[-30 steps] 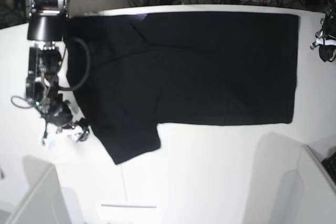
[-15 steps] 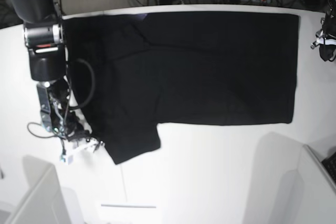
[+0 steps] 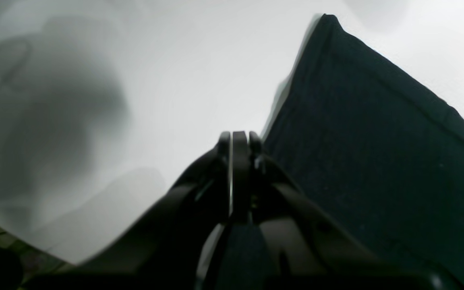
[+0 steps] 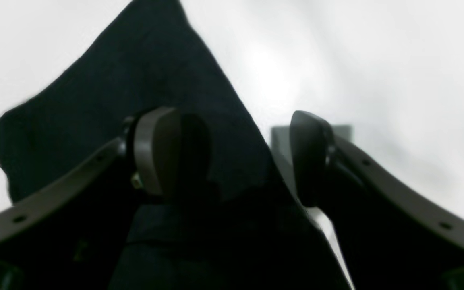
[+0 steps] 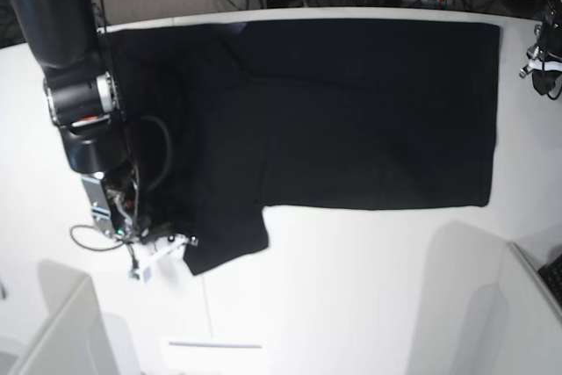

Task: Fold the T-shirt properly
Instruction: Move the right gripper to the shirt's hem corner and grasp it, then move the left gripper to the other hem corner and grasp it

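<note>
Black cloth T-shirt (image 5: 334,111) lies flat on the white table (image 5: 369,287).
Right gripper (image 4: 232,157), jaws wide and holding nothing, straddles the sleeve edge; closing too high could miss it. Left gripper (image 3: 238,141) is closed, empty.

No writing, brand, number or sign can be read in any view. The T-shirt (image 5: 351,111) shows only plain black cloth, with no print or label legible on it. The white desk (image 5: 351,287) bears only thin plain lines. The gear along the top edge of the base view is too small and blurred to read.
</note>
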